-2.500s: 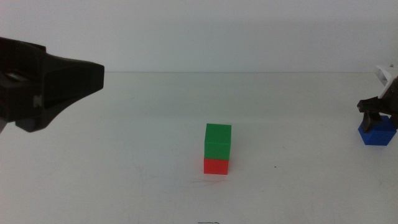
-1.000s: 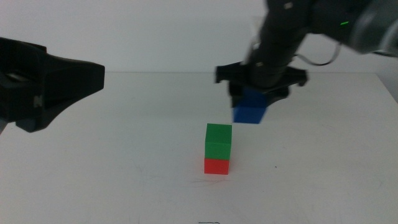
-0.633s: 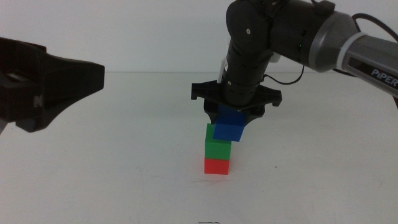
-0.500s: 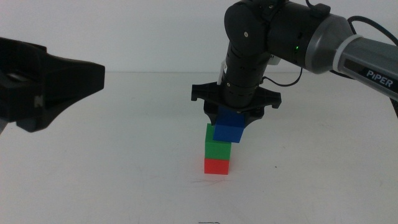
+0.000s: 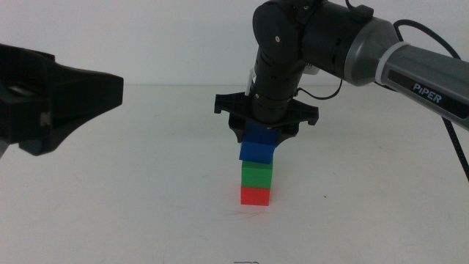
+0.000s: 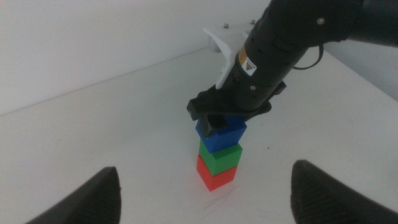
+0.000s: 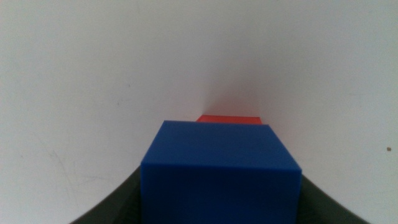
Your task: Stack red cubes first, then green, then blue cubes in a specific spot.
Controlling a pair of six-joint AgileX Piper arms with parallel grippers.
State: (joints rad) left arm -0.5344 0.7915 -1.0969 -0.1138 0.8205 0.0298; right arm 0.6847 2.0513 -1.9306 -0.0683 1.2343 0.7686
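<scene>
The red cube (image 5: 255, 195) stands on the white table with the green cube (image 5: 256, 174) stacked on it. My right gripper (image 5: 261, 141) comes down from above and is shut on the blue cube (image 5: 258, 150), whose underside is at the green cube's top; I cannot tell whether they touch. The left wrist view shows the same column: red (image 6: 216, 177), green (image 6: 219, 157), blue (image 6: 221, 134). The right wrist view shows the blue cube (image 7: 221, 174) between the jaws with a strip of red (image 7: 229, 118) beyond it. My left gripper (image 5: 58, 95) waits open at the left, well away.
A faint thin scratch (image 5: 238, 214) marks the white tabletop (image 5: 146, 205) just in front of the stack. The table's far edge meets a plain white wall behind it. The right arm (image 5: 381, 51) reaches in from the upper right.
My right gripper carried the blue cube from the right edge over to the stack, then shifted it left and lined it up over the green cube. The left arm has not moved.
</scene>
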